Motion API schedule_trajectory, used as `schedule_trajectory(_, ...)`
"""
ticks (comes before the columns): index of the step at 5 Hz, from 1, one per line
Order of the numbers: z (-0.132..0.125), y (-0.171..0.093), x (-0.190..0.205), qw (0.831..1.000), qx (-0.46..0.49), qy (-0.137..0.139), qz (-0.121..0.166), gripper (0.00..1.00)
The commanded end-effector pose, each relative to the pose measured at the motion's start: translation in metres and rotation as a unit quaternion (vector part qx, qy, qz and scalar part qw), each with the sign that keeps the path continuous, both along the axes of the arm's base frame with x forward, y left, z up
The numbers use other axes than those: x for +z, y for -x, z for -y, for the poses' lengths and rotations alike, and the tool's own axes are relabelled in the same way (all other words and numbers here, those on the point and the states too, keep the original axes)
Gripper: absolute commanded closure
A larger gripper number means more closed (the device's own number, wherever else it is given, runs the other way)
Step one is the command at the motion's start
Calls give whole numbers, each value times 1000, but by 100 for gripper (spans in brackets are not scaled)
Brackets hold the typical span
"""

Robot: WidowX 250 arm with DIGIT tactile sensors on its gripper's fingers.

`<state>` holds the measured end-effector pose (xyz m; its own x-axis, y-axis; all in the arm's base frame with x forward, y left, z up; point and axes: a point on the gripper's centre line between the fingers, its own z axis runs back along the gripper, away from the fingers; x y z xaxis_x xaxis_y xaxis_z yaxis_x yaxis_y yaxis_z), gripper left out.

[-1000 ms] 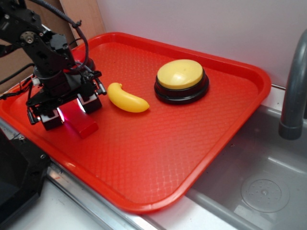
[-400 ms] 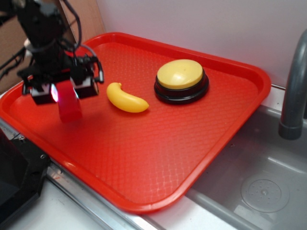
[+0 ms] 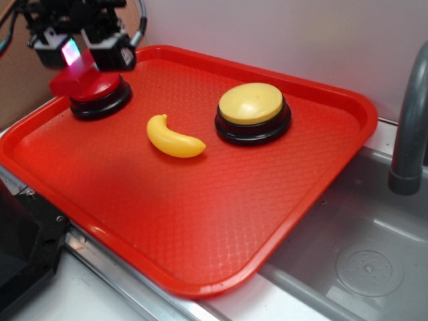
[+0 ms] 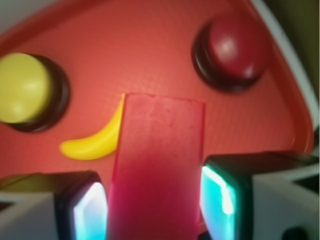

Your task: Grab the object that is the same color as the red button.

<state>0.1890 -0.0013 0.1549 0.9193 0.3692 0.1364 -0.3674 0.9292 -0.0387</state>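
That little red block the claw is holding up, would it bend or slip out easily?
The red block probably stays stiff: it juts out straight from the gripper without sagging. Its flat sides likely sit squarely against the pads, so slipping seems unlikely. It looks light.

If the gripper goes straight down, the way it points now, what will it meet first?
Probably the red tray, between the banana and the red button. The held block would touch first, ahead of the gripper. Depth is unclear.

The gripper (image 4: 152,205) clamps the red block (image 4: 159,165) between its pads; the banana (image 4: 95,142) sits at nine o'clock, the red button (image 4: 231,49) at one.
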Motion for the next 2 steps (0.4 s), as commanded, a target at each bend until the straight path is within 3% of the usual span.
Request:
schedule_trajectory(1,24,-17,58,988,-147,16,42,100)
schedule_trajectory(2,23,-18,43,982,-179,1,57,100)
